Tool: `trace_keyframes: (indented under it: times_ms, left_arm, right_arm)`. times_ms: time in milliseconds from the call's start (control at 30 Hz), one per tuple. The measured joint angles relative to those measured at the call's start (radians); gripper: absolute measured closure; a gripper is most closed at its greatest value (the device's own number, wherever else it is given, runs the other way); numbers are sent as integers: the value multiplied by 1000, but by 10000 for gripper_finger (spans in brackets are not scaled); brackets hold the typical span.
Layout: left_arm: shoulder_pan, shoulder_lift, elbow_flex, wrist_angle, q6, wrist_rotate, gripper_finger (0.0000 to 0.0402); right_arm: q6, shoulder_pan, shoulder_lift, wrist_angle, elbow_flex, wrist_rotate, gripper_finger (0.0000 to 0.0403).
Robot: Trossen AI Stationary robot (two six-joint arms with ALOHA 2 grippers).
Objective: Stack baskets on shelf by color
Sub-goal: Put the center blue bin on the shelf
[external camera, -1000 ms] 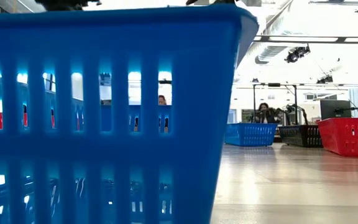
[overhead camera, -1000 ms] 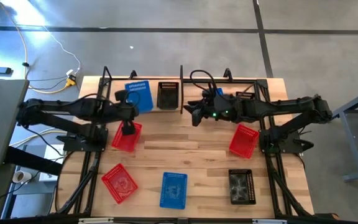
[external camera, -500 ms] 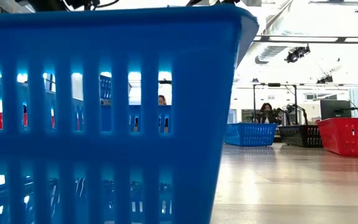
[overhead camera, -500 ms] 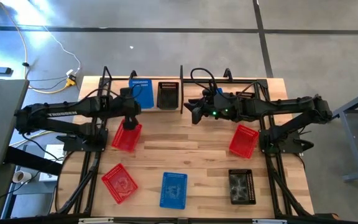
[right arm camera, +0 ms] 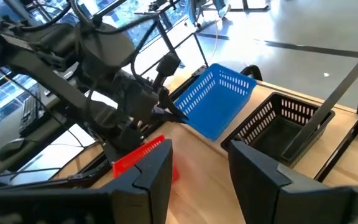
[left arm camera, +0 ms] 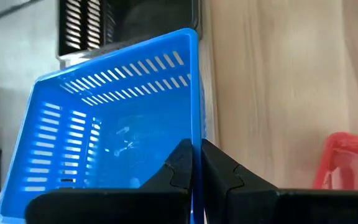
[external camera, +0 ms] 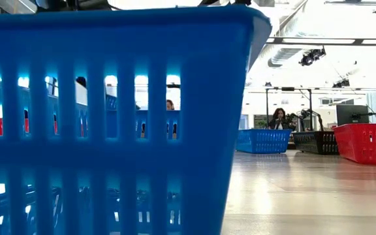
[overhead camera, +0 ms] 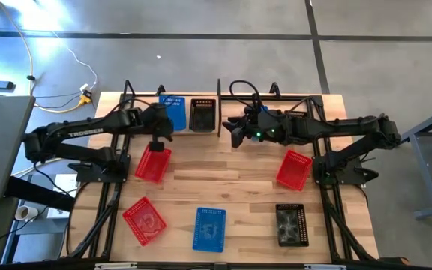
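One blue basket is pinched by its thin rim in the left gripper, tilted over the shelf beside a black basket; looks light and bendy, right gripper hanging open nearby.

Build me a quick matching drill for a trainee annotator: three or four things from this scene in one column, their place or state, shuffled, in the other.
1. left tool
2. right tool
3. black basket
4. blue basket

a. open, holding nothing
b. lying on the table's front part
c. shut on a tilted blue basket's wall
d. standing on the shelf

Pairs: 1-c, 2-a, 3-d, 4-b
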Motion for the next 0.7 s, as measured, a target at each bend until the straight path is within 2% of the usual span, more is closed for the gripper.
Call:
trace_keyframes:
  times_ms: [333,700]
  left_arm:
    - [38,87,0,59,29,36,399]
    - [38,127,1,88,94,51,398]
  right_arm:
    - [1,-42,0,1,0,-79,261]
    - [-17,-54,0,1,0,-113,261]
